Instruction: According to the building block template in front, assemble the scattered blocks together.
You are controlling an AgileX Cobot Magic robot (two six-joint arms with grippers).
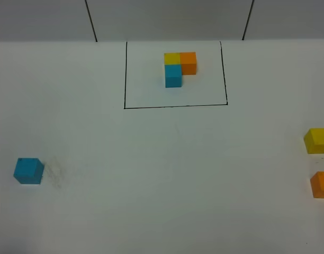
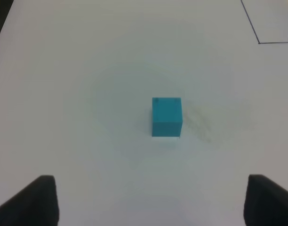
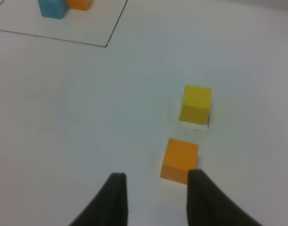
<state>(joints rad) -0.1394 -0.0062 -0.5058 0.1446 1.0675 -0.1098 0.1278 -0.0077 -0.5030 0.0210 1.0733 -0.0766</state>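
Blue blk [image 1: 28, 171], yel blk [image 1: 317, 140], org blk [image 1: 322, 184]: plain matte

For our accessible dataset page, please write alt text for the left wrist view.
A sky-blue cube sits alone on a white table, ahead of the open left gripper, whose two dark fingers stand wide apart. A corner of a drawn black line shows farther away.

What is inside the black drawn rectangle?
The template: yellow cube and orange cube side by side, blue cube in front of yellow, touching. Their undersides and rear faces are hidden.
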